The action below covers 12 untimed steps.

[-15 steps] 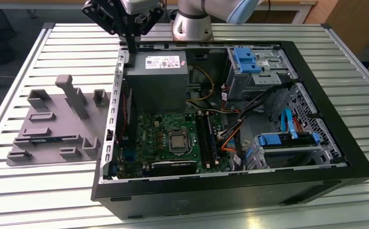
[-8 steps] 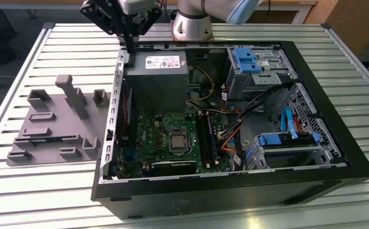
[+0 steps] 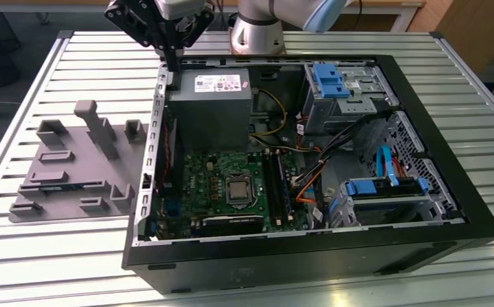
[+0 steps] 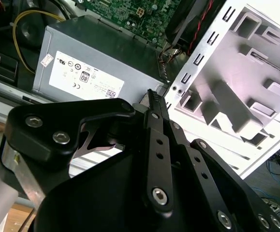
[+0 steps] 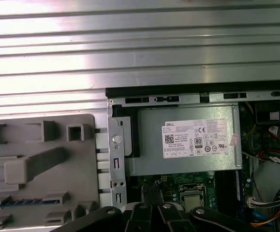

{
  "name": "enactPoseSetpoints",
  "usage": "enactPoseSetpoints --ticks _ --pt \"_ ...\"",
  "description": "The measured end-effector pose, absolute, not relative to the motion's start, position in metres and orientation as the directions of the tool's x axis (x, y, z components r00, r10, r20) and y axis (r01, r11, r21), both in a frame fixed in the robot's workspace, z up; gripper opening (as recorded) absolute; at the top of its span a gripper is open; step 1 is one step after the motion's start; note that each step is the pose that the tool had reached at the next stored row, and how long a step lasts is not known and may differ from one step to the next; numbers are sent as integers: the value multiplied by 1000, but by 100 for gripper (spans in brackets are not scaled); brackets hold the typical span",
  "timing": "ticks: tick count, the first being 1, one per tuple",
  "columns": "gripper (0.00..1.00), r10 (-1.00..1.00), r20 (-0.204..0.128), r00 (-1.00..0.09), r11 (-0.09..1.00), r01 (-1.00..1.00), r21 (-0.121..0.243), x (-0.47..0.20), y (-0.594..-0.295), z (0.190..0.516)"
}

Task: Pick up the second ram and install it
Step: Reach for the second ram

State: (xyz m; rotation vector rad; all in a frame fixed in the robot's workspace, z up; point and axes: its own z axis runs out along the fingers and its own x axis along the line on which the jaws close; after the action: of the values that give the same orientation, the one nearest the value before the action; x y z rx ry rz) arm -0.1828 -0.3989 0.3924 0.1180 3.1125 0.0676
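Note:
The second ram [image 3: 62, 187] is a thin blue-green stick lying in a slot near the front of the grey holder block [image 3: 68, 160], at the exterior view's left. In the first wrist view the ram [image 5: 14, 203] shows as a blue strip in that holder [image 5: 43, 140]. My gripper [image 3: 172, 68] hangs over the back left corner of the open computer case [image 3: 315, 256], well away from the ram. Its thin black fingers are shut with nothing between them, as both wrist views show for the gripper [image 4: 152, 94] [image 5: 152, 192].
Inside the case are a grey power supply [image 3: 208, 105], a green motherboard [image 3: 221, 185] with long black memory slots [image 3: 274, 185], orange and black cables [image 3: 310, 182] and blue drive brackets [image 3: 383, 188]. The case and holder rest on a slatted metal table [image 3: 76, 256].

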Motion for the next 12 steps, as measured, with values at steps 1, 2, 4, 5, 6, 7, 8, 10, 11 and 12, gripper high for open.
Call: enactPoseSetpoints --ticks 1,2,4,5,6,7,8,10,11,12 --pt "11 76 -24 -997 996 75 44 -183 -399 392" --pt "11 76 -24 -997 996 75 44 -184 -399 392" --pt "11 76 -24 -997 996 75 44 -184 -399 392" --pt "11 76 -24 -997 996 75 44 -185 -399 392" --pt "11 76 -24 -997 996 75 44 -185 -399 392" --pt "11 76 -24 -997 996 75 44 -185 -399 392" --pt "11 76 -24 -997 996 75 44 -186 -399 392" --pt "11 76 -24 -997 996 75 44 -187 -399 392" --pt "11 76 -24 -997 996 75 44 -187 -399 392" --pt "11 76 -24 -997 996 75 44 -187 -399 392"
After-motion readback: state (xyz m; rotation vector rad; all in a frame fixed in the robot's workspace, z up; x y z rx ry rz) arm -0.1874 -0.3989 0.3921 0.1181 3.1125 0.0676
